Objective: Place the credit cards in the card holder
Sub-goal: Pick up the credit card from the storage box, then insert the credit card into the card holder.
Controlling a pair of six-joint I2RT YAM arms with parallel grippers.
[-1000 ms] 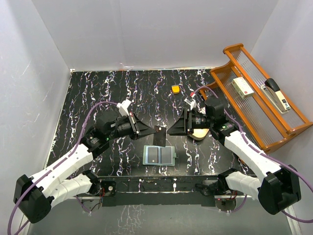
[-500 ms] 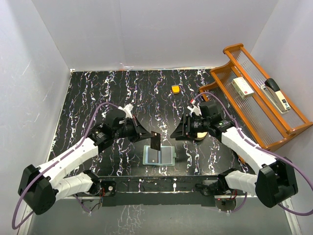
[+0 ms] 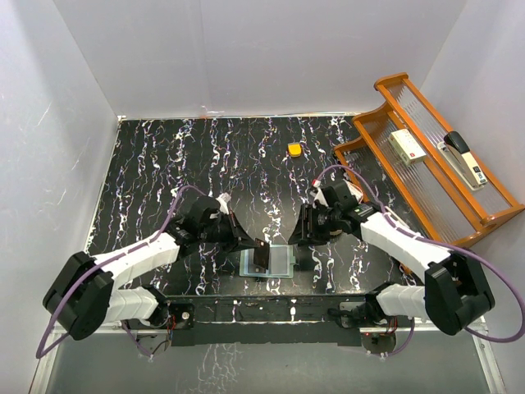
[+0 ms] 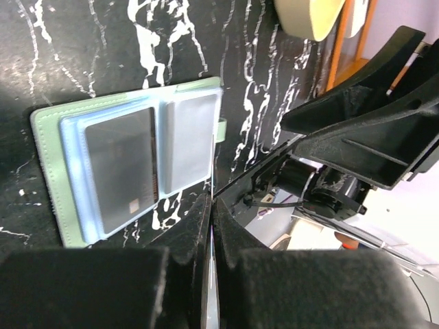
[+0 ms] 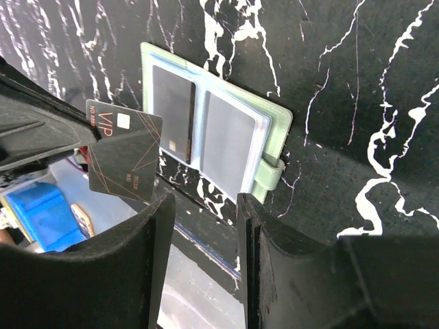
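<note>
The left arm lies low and stretched out toward the middle of the black marbled table (image 3: 164,180), forearm nearly level. The left claw (image 3: 250,244) is pinched tight on a dark card (image 3: 262,256), gripping it by one edge. From its own wrist camera the card shows only as a thin line between the closed fingers (image 4: 195,226). The card sticks out past the fingertips, tilted, over the left page of the card holder (image 3: 283,261). Whether it touches the holder cannot be told.

The right arm folds inward from the other side, elbow high and wrist angled down. The right claw (image 3: 299,236) faces the left claw, near it but apart. Its jaws stand partly apart with nothing between them. The holder lies open and flat just below and ahead of its fingertips. The holder's little snap tab (image 5: 267,175) sits by the right finger, and the held card is off beyond the left finger.

The holder is pale green with clear pockets. A second card (image 5: 173,113) already sits in the left pocket, under where the held card hangs. The right pocket looks grey and plain.

A pale rounded dish (image 4: 309,14) lies behind the right claw. A small orange block (image 3: 294,149) is well beyond both claws toward the back wall. A wooden rack (image 3: 385,123) stands off to the right of the right arm, holding a stapler (image 3: 463,160) and a small box (image 3: 407,145). Nothing lies between the held card and the holder.
</note>
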